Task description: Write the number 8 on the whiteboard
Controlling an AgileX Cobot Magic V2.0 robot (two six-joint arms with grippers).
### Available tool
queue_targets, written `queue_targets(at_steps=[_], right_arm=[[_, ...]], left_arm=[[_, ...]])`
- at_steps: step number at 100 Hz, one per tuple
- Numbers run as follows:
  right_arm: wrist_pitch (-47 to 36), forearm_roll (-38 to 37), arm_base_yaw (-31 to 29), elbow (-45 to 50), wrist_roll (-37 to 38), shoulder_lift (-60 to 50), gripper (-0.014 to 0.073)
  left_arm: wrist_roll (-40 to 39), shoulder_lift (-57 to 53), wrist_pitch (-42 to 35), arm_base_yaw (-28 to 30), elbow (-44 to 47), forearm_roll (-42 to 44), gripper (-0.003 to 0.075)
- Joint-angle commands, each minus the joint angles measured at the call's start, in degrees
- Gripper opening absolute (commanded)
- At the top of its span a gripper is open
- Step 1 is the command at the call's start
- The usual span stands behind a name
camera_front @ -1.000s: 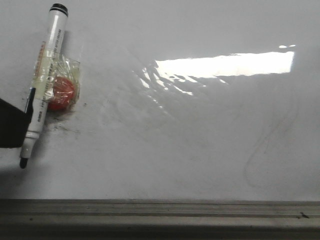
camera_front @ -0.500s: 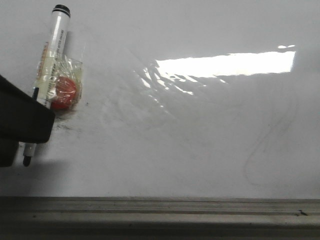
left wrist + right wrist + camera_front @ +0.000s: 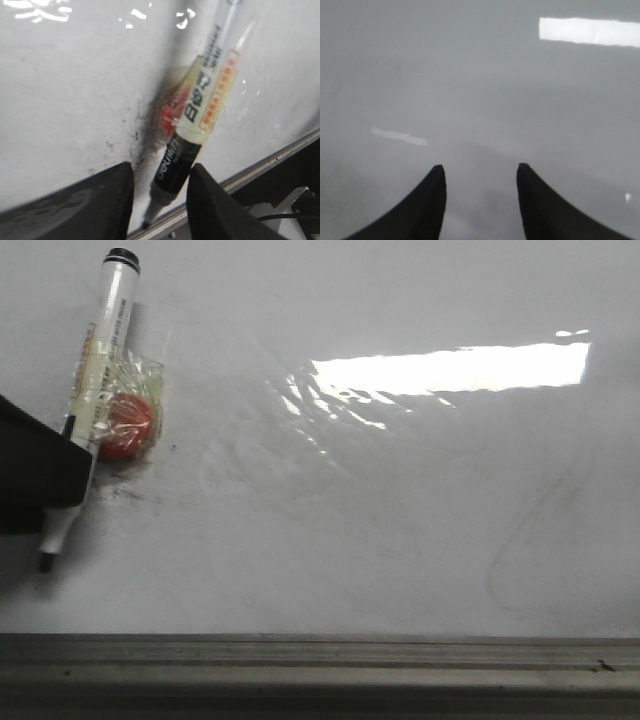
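Glossy white whiteboard [image 3: 400, 520] seen bare of any drawn 8 (only faint grey smudges). White black-capped marker [image 3: 90, 380] flanked by left gripper [image 3: 160, 192] fingers, parted, contact unclear. Right gripper [image 3: 480, 187] held open, empty.

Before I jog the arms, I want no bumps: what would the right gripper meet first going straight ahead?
Nothing stands between the open right gripper and the glossy white whiteboard, so it would probably meet bare board first; depth is unclear.
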Motion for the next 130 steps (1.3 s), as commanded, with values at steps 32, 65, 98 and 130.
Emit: queue_targets(at_steps=[32,65,98,130], right_arm=[[-4.2,1.2,1.8,-2.1,-0.3,0.9,0.0295],[2.7,6.7,7.5,-2.1,-0.3,0.9,0.0295],[4.5,19.8,18.6,-2.1,-11.7,0.9,0.0295],[7.8,27.1,21.9,-9.7,-22.7,9.0,0.032]], left_arm=[[0.1,0.6,-6.4,0.0,-1.2,0.0,-0.002],[18.0,-1.9,4.8,0.0,-2.2,0.0,-0.002],[35.0,-1.7,11.2,0.0,-6.7,0.0,-0.002],[46.3,-1.4,15.6,0.0,-9.0,0.0,-0.002]])
